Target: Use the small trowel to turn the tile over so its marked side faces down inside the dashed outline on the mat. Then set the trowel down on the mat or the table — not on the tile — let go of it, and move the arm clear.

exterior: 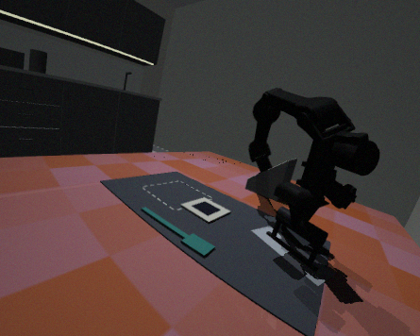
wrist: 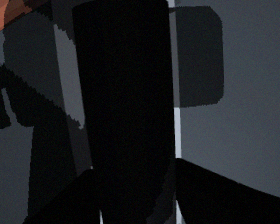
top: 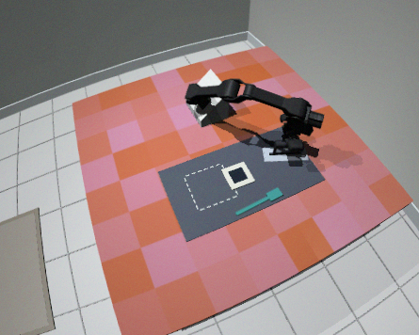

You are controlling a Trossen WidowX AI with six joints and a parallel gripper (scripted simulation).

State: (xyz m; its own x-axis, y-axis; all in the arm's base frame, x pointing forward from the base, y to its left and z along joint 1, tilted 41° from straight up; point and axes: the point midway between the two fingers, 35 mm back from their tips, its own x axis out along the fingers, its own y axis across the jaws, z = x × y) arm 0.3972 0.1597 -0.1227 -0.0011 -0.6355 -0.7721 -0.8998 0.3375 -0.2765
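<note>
The tile (top: pixel 226 174) (exterior: pixel 189 204), pale with a dark centre square facing up, lies flat on the mat (top: pixel 174 188) (exterior: pixel 241 269). It overlaps one side of the dashed outline (top: pixel 200 209) and lies mostly outside it. My gripper (top: pixel 287 151) (exterior: pixel 293 250) (wrist: pixel 134 173) points down low over the mat's far end, clear of the tile. It is shut on the dark handle of the trowel (top: pixel 269 154) (exterior: pixel 269 239) (wrist: pixel 126 100), whose pale flat blade shows beneath, close to the mat. The fingers hide much of it; whether the blade touches the mat I cannot tell.
A teal tool (top: pixel 274 194) (exterior: pixel 199 245) with a thin handle and square flat end lies near the mat's long edge, beside the tile. The arm's base (top: pixel 212 113) stands on the checkered table (top: pixel 169 259) (exterior: pixel 57 226) beyond the mat. Dark shadows fall around the gripper.
</note>
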